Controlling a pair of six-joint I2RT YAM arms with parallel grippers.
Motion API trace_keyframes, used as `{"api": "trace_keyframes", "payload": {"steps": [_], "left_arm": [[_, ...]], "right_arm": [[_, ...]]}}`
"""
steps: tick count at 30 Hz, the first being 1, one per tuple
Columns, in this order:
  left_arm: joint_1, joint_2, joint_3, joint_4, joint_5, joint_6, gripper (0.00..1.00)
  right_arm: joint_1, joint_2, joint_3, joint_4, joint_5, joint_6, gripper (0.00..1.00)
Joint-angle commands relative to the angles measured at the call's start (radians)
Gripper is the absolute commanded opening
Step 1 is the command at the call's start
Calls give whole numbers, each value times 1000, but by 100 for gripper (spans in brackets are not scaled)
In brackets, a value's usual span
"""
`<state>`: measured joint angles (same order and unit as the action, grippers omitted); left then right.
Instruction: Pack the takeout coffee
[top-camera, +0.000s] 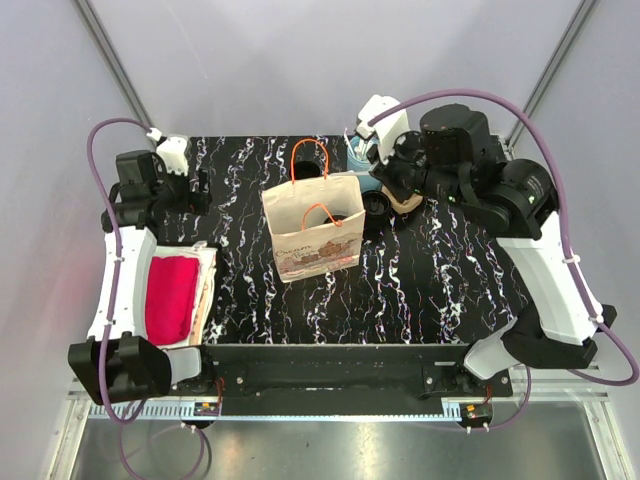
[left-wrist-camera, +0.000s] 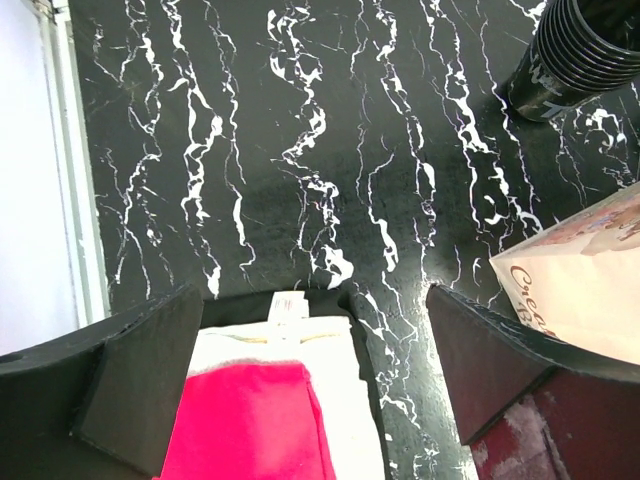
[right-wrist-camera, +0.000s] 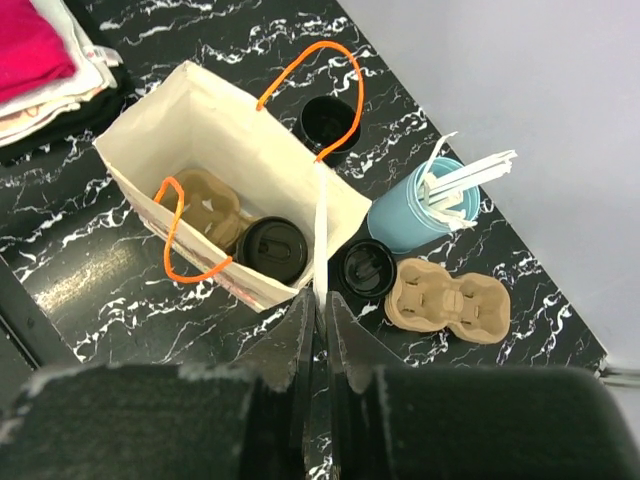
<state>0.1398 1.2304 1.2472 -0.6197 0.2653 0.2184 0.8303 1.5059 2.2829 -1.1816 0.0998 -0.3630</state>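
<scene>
right pincer clenched on white straw beside tan paper bag with orange handles, mid-counter. I see one small black lidded takeout cup inside it and a second black lidded cup just outside. left pincer released, empty, near the counter's left edge.

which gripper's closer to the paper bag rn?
Right. The right gripper is at the paper bag's right rim, pinching a white straw. The left gripper sits open off to the bag's left, apart from it, by the pink cloth.
</scene>
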Motion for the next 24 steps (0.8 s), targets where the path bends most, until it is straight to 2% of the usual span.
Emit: {"api": "trace_keyframes", "payload": {"steps": [1, 8, 13, 17, 24], "left_arm": [[23, -60, -21, 92, 31, -13, 99], [44, -81, -51, 103, 57, -14, 99], [49, -89, -58, 104, 77, -19, 99], [60, -92, -66, 104, 87, -20, 99], [69, -97, -75, 110, 109, -24, 99]], "right_arm": [[53, 8, 12, -27, 54, -25, 11], [142, 62, -39, -24, 80, -33, 11], [204, 155, -46, 26, 210, -74, 11], [219, 227, 4, 60, 274, -109, 11], [224, 368, 179, 8, 267, -162, 10]]}}
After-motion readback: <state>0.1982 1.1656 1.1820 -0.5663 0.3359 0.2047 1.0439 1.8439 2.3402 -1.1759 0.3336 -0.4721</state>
